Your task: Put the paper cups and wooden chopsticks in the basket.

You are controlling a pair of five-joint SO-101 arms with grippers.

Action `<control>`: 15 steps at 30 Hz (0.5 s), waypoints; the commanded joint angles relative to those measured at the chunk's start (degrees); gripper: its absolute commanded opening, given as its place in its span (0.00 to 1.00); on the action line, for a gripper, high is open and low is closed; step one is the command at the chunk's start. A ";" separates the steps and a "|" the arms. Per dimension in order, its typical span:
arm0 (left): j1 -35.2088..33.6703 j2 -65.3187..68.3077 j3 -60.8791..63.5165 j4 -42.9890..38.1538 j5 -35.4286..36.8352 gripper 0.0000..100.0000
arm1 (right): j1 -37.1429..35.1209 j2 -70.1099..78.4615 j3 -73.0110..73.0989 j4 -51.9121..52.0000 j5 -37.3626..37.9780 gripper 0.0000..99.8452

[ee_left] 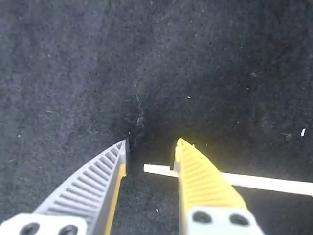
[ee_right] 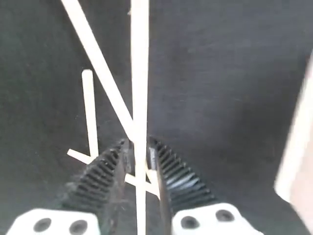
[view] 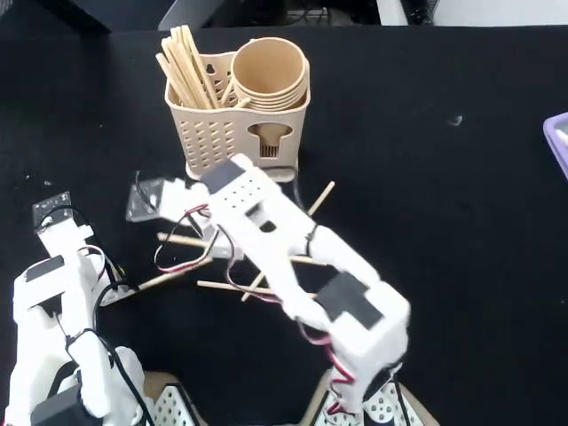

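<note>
Right tool (ee_right: pixel 138 143) sits closest to its lens. Its serrated jaws are drawn in on a single chopstick (ee_right: pixel 139 73), which runs straight out past the tips along the tool's axis. Several loose chopsticks (ee_right: pixel 98 73) lie crossed on the black table (ee_right: pixel 234 73), beneath and beyond the tips.

Left tool (ee_left: pixel 151 144): jaws spread, low over the table. The blunt end of a lone stick (ee_left: pixel 264 182), lying flat, pokes into the gap between them. The stick crosses at the yellow finger (ee_left: pixel 200 181); contact not discernible.

High view: basket (view: pixel 213 133) upright at 12 o'clock on the table. Stacked paper cups (view: pixel 271 67) sit in its 3 o'clock compartment. A bundle of chopsticks (view: pixel 186 67) stands in its 9 o'clock compartment. The loose chopsticks lie at 6 o'clock from the basket, partly under the right arm (view: pixel 293 257).
</note>
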 commanded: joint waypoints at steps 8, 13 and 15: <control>-1.80 0.70 -1.36 -0.88 0.35 0.16 | 0.53 -12.35 2.51 -0.44 -4.31 0.01; -1.98 0.70 -1.27 -0.88 0.35 0.16 | 4.84 -5.58 9.01 -8.26 -3.25 0.01; -1.98 0.70 -1.19 -0.88 0.35 0.16 | 7.03 -3.56 10.95 -11.34 -3.25 0.01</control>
